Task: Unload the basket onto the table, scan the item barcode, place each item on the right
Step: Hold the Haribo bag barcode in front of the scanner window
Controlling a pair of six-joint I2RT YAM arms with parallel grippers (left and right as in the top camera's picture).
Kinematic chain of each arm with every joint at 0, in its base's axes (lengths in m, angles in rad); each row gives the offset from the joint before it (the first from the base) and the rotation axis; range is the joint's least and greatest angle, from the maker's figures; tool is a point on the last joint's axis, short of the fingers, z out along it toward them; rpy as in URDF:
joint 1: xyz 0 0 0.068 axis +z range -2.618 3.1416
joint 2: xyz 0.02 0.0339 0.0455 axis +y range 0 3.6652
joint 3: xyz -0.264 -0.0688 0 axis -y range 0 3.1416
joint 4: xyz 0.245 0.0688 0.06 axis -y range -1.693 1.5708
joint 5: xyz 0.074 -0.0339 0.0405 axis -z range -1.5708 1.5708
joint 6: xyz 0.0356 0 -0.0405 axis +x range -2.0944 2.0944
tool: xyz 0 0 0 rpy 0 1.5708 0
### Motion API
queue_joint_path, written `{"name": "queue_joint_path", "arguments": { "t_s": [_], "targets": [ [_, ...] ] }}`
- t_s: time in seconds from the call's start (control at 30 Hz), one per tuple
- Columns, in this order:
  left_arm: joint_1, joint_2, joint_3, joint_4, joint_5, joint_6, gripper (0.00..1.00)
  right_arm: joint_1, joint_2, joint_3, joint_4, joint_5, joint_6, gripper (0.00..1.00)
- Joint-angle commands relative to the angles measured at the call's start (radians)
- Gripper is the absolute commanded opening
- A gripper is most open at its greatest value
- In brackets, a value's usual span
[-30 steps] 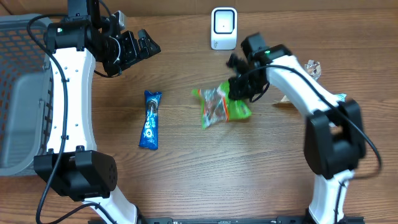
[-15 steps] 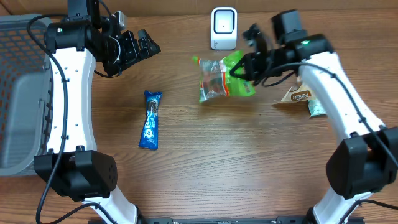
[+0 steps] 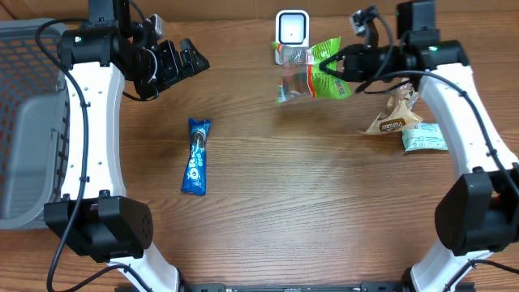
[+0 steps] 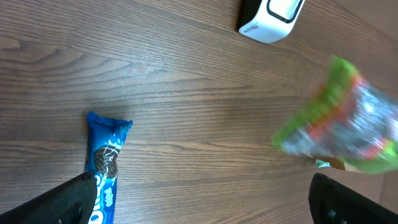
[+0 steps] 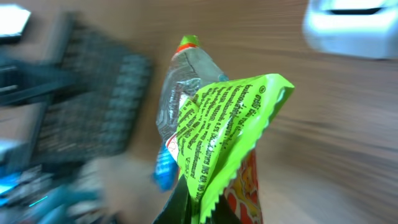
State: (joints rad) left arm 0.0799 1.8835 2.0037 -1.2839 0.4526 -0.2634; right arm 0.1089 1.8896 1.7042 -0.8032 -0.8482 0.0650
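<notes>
A green and clear snack bag [image 3: 310, 71] hangs in the air just in front of the white barcode scanner [image 3: 292, 32] at the back of the table. My right gripper [image 3: 334, 67] is shut on the bag's right edge; in the right wrist view its jaws pinch the green crimped edge of the bag [image 5: 230, 118], and the scanner [image 5: 351, 25] blurs at top right. My left gripper [image 3: 185, 62] hovers open at the back left, nothing between its fingers. In the left wrist view the bag [image 4: 345, 124] is blurred at right and the scanner [image 4: 272, 17] at top.
A blue Oreo pack [image 3: 195, 156] lies left of centre on the wooden table, also in the left wrist view [image 4: 106, 168]. A brown packet [image 3: 392, 122] and a pale teal packet [image 3: 424, 138] lie at the right. A grey wire basket [image 3: 24, 122] stands at the far left.
My right gripper has lifted the snack bag off the table and carried it back and to the right, up to the scanner. The left arm has stayed still.
</notes>
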Motion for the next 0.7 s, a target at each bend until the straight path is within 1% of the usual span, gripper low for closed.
{"name": "queue_joint_path", "arguments": {
  "t_s": [0.0, 0.03, 0.07, 0.13, 0.2, 0.23, 0.27, 0.3, 0.33, 0.37, 0.4, 0.5, 0.63, 0.67],
  "targets": [
    [-0.006, 0.001, 0.024, 0.001, 0.008, -0.014, 1.00, 0.099, -0.036, 0.054, 0.053, 0.549, 0.071, 0.04],
    [-0.006, 0.001, 0.024, 0.001, 0.008, -0.013, 1.00, 0.117, -0.036, 0.054, 0.067, 0.640, 0.071, 0.04],
    [-0.006, 0.001, 0.024, 0.001, 0.008, -0.014, 1.00, 0.151, -0.035, 0.054, 0.093, 0.787, 0.070, 0.04],
    [-0.006, 0.001, 0.024, 0.001, 0.008, -0.014, 1.00, 0.198, -0.032, 0.054, 0.146, 0.971, 0.056, 0.04],
    [-0.006, 0.001, 0.024, 0.001, 0.008, -0.014, 1.00, 0.243, -0.030, 0.054, 0.216, 1.110, -0.004, 0.04],
    [-0.006, 0.001, 0.024, 0.001, 0.008, -0.014, 1.00, 0.274, -0.024, 0.053, 0.284, 1.202, -0.067, 0.04],
    [-0.006, 0.001, 0.024, 0.001, 0.008, -0.013, 1.00, 0.289, -0.018, 0.053, 0.323, 1.236, -0.103, 0.04],
    [-0.006, 0.001, 0.024, 0.001, 0.008, -0.013, 1.00, 0.310, -0.006, 0.052, 0.409, 1.283, -0.180, 0.04],
    [-0.006, 0.001, 0.024, 0.001, 0.008, -0.014, 1.00, 0.317, 0.004, 0.052, 0.459, 1.301, -0.212, 0.04],
    [-0.006, 0.001, 0.024, 0.001, 0.008, -0.014, 1.00, 0.322, 0.027, 0.051, 0.550, 1.333, -0.254, 0.04],
    [-0.006, 0.001, 0.024, 0.001, 0.008, -0.013, 1.00, 0.323, 0.059, 0.051, 0.635, 1.345, -0.325, 0.04],
    [-0.006, 0.001, 0.024, 0.001, 0.008, -0.014, 1.00, 0.324, 0.116, 0.051, 0.750, 1.345, -0.478, 0.04],
    [-0.006, 0.001, 0.024, 0.001, 0.008, -0.013, 1.00, 0.328, 0.219, 0.051, 0.914, 1.345, -0.777, 0.04],
    [-0.006, 0.001, 0.024, 0.001, 0.008, -0.014, 1.00, 0.329, 0.237, 0.051, 0.945, 1.346, -0.817, 0.04]
  ]
}}
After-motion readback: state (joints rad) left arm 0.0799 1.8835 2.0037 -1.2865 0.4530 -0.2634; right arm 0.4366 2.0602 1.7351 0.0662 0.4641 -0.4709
